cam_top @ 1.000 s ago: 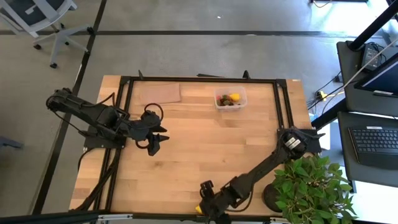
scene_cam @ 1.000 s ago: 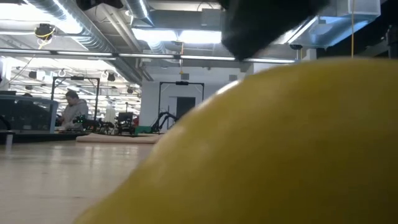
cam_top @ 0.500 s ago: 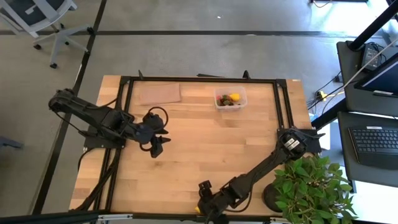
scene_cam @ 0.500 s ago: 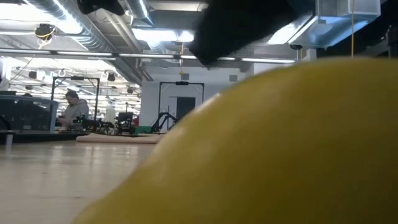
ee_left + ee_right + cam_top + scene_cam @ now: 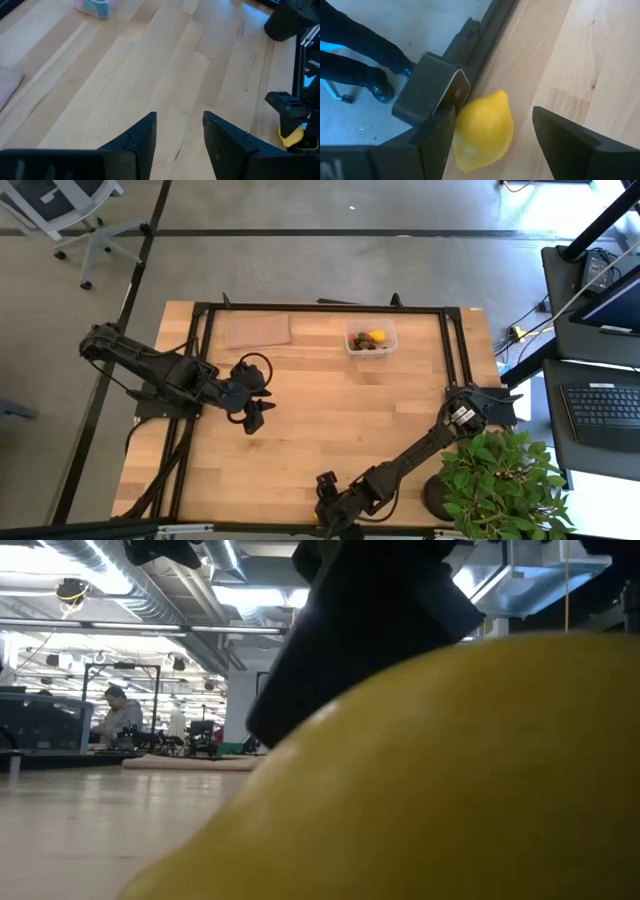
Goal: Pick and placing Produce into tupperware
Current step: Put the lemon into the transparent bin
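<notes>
1. The wooden counter (image 5: 330, 430) carries everything; a flat brown sheet (image 5: 257, 330) lies at its far edge, and a potted plant (image 5: 497, 485) stands at its right front corner.
2. The right arm reaches along the front edge of the counter. The right gripper (image 5: 492, 142) hangs there with its fingers spread wide, one on each side of the lemon (image 5: 482, 131), grasping nothing. The wrist view shows one finger clear of the fruit, but not whether the other touches it.
3. The left arm waits over the left half of the counter. The left gripper (image 5: 179, 140) is released, its fingers parted over bare wood and holding nothing.
4. The tupperware (image 5: 370, 338), a clear tub, sits near the far edge, just right of the brown sheet and well apart from both grippers. It holds a second yellow piece (image 5: 377, 335) with small dark and red pieces beside it.
5. The lemon lies on the wood at the very front edge, beside the dark frame rail (image 5: 485, 37); in the low view it fills most of the picture.
6. No readable writing or brand shows on anything.
</notes>
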You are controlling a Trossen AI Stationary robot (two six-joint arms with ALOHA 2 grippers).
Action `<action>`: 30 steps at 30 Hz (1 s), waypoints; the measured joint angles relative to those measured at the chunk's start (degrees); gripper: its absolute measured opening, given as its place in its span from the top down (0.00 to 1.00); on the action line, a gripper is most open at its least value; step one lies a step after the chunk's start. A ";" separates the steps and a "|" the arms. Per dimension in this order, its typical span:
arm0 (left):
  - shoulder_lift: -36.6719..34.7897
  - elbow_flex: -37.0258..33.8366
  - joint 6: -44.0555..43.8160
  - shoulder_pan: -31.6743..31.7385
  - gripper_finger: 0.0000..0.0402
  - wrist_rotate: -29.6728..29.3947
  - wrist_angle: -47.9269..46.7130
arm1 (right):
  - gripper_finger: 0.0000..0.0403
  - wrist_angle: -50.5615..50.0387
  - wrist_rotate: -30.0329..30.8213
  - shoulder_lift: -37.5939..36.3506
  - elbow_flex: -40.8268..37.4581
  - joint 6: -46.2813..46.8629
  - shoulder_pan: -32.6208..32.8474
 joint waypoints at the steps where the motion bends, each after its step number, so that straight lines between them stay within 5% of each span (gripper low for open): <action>1: 0.00 0.00 -0.01 0.00 0.62 0.00 0.00 | 0.34 -0.30 -0.32 0.00 0.00 0.06 -0.04; 15: 0.00 0.00 -0.04 0.00 0.61 0.00 0.13 | 0.34 -0.43 -3.76 2.49 0.01 2.43 -0.50; 30: 0.00 0.00 -0.04 0.00 0.63 -0.02 0.16 | 0.47 0.17 -5.75 2.47 0.02 -1.78 -1.94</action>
